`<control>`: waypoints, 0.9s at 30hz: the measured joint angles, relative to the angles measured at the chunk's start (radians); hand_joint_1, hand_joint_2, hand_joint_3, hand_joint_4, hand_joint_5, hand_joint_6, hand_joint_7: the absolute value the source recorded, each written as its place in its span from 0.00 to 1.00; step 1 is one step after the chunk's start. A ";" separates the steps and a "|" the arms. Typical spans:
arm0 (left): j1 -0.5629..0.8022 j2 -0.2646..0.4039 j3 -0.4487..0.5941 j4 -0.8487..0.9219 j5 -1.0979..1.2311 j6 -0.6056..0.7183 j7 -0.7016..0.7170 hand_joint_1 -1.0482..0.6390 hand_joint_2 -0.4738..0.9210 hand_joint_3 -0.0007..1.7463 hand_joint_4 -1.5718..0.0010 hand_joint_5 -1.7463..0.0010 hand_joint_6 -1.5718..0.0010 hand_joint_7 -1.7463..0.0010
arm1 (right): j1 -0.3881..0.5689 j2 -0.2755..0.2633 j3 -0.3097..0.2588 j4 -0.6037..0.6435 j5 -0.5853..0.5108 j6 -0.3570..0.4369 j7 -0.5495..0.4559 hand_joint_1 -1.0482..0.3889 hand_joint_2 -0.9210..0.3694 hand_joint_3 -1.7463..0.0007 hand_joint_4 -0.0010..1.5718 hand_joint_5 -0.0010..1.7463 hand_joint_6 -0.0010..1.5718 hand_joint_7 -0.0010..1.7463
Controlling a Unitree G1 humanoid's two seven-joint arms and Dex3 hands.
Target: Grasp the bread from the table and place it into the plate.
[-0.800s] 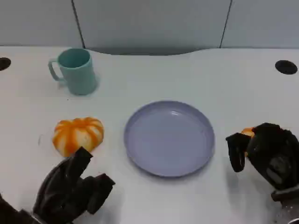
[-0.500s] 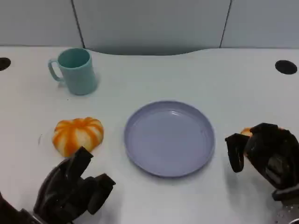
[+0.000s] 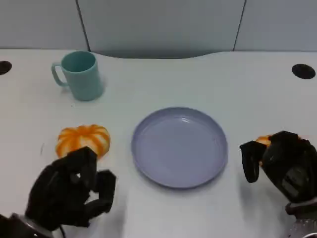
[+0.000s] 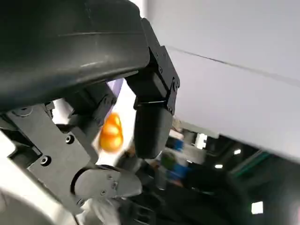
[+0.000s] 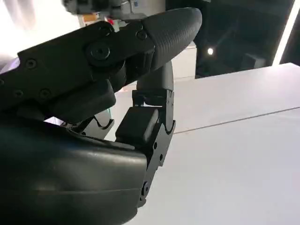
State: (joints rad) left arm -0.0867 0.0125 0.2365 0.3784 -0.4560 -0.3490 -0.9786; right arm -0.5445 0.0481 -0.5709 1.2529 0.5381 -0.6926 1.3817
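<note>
Now, operator, your scene line by line:
Writing: you have no brand, label or lettering that reads on any item.
Bread: the orange-and-white striped bread [image 3: 82, 141] lies on the white table [image 3: 237, 89], left of the plate and near the table's front.
Bread to left hand: your left hand [image 3: 69, 191] sits just in front of the bread; its raised fingertips overlap the loaf's near edge in the head view, and you cannot tell whether they touch it.
Left hand: fingers apart and curved, nothing held. The left wrist view shows an orange blob [image 4: 111, 132] past the fingers, too blurred to name.
Right hand: your right hand [image 3: 280, 163] is at the table's right front, fingers curled round nothing; an orange thing [image 3: 263, 141] peeps out behind them; you cannot tell what it is.
Plate: the lavender plate [image 3: 179, 147] lies flat at the centre, between the two hands.
Mug: the teal mug [image 3: 79, 75] stands upright at the far left, handle to the left, well apart from the bread.
</note>
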 measured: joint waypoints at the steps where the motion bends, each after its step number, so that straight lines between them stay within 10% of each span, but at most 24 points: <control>1: -0.006 0.010 0.000 -0.012 0.044 -0.079 0.019 0.23 0.95 0.00 0.80 0.38 0.66 0.66 | -0.001 -0.002 0.009 0.001 -0.015 -0.008 -0.010 0.39 0.00 0.98 0.59 1.00 0.58 0.75; 6: -0.101 0.126 0.019 -0.031 0.299 -0.394 0.210 0.13 0.99 0.01 0.96 0.63 0.76 0.96 | -0.013 -0.015 0.033 0.007 -0.055 -0.028 -0.073 0.41 0.00 0.97 0.61 1.00 0.56 0.82; 12: -0.260 0.268 -0.002 0.186 0.672 -0.502 0.578 0.02 1.00 0.08 1.00 0.92 0.93 1.00 | -0.024 -0.011 0.029 0.022 -0.055 -0.025 -0.082 0.41 0.00 0.97 0.59 1.00 0.57 0.77; 19: -0.480 0.418 -0.218 0.606 1.063 -0.403 1.085 0.00 1.00 0.10 1.00 0.98 0.98 1.00 | -0.031 -0.025 0.078 0.022 -0.132 -0.079 -0.149 0.39 0.00 0.95 0.60 0.95 0.59 0.70; 27: -0.601 0.372 -0.368 0.890 1.081 -0.235 1.168 0.00 1.00 0.06 0.94 0.97 0.96 0.99 | -0.030 -0.019 0.057 0.021 -0.094 0.009 -0.123 0.40 0.00 0.96 0.59 1.00 0.61 0.71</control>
State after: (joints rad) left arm -0.6874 0.3845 -0.1313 1.2686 0.6249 -0.5839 0.1898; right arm -0.5744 0.0289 -0.5138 1.2740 0.4439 -0.6836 1.2588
